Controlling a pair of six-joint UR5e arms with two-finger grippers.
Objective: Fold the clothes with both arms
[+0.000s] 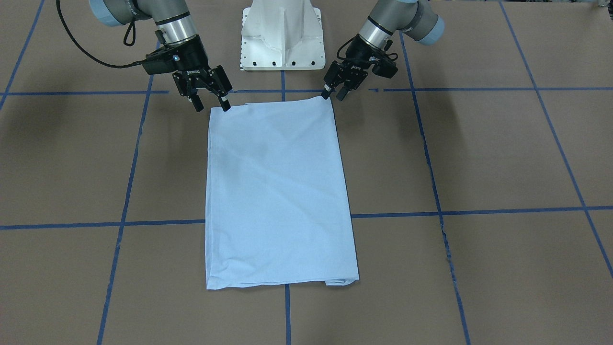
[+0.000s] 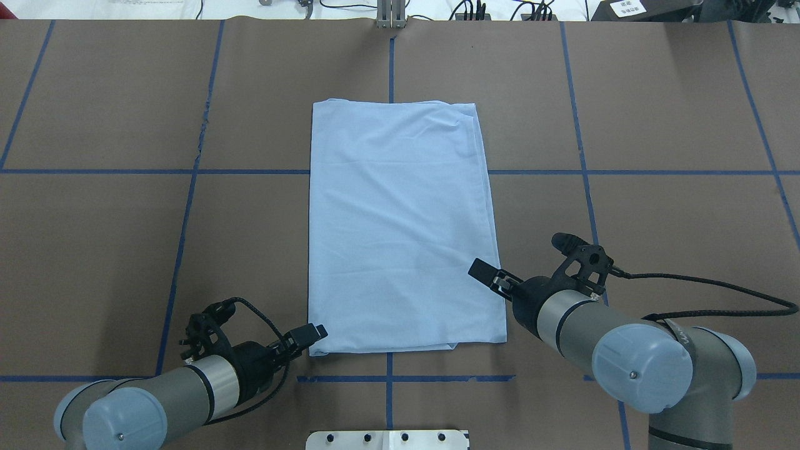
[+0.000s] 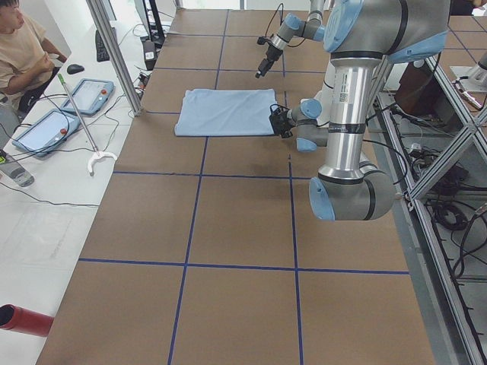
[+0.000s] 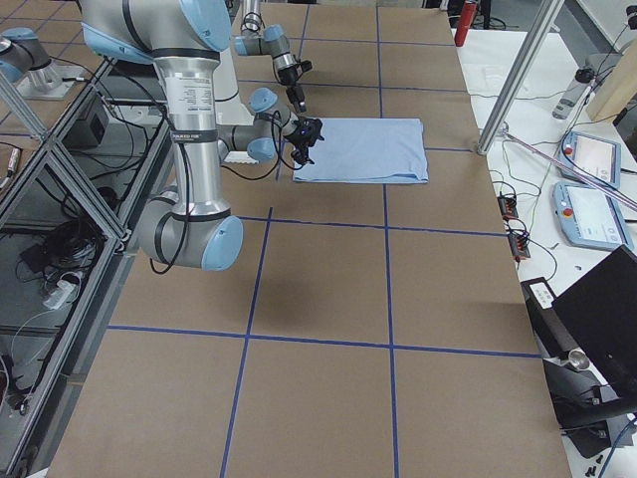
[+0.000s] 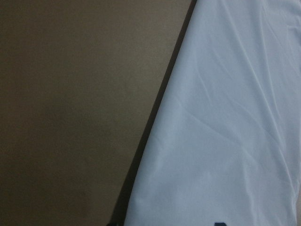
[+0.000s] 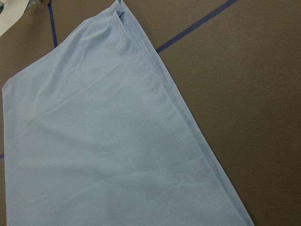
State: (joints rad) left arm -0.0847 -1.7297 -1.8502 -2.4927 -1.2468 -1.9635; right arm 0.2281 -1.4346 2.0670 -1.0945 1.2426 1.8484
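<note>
A light blue T-shirt (image 1: 278,191) lies folded into a smooth, tall rectangle in the middle of a brown surface (image 1: 479,153) marked with a grid of blue tape lines (image 1: 479,89). Its long sides run away from the robot, and its near short edge lies just ahead of the white pedestal base (image 1: 281,36). The left end effector (image 1: 334,93) sits low at the shirt's near left corner, its two black fingers slightly apart and holding nothing. One fingertip is at the very corner, though it is unclear whether it touches the cloth. The right end effector (image 1: 210,103) is at the near right corner, its fingers spread wide and empty, one fingertip just beside the cloth. The right wrist view shows a stitched hem (image 6: 181,136) running diagonally along the shirt's right edge.
</note>
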